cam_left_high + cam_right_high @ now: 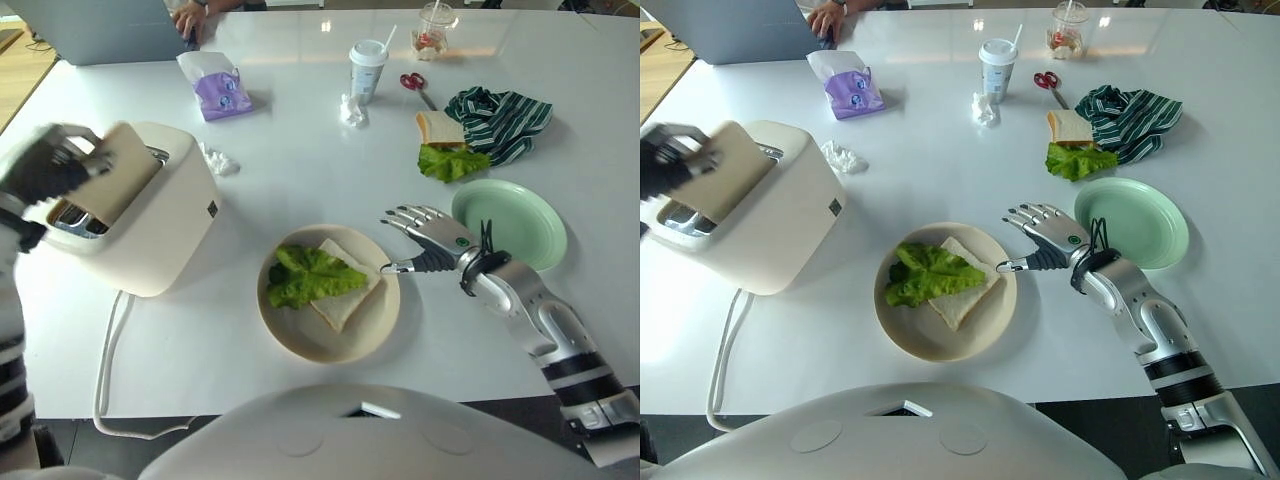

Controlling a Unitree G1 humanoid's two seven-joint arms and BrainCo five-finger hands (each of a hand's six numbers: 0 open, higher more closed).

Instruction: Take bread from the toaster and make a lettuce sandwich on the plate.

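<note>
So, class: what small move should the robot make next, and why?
Probably carry the bread slice, held by the left robot hand above the toaster, over to the plate: lettuce already lies there on the bottom slice, uncovered.

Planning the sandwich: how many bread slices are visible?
3: a slice in the left hand over the toaster, a slice under lettuce on the beige plate, a slice by the striped cloth. Toaster may hide more.

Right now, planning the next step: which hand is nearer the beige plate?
Right. The right hand is beside the plate's right rim; the left hand holds bread over the toaster.
</note>
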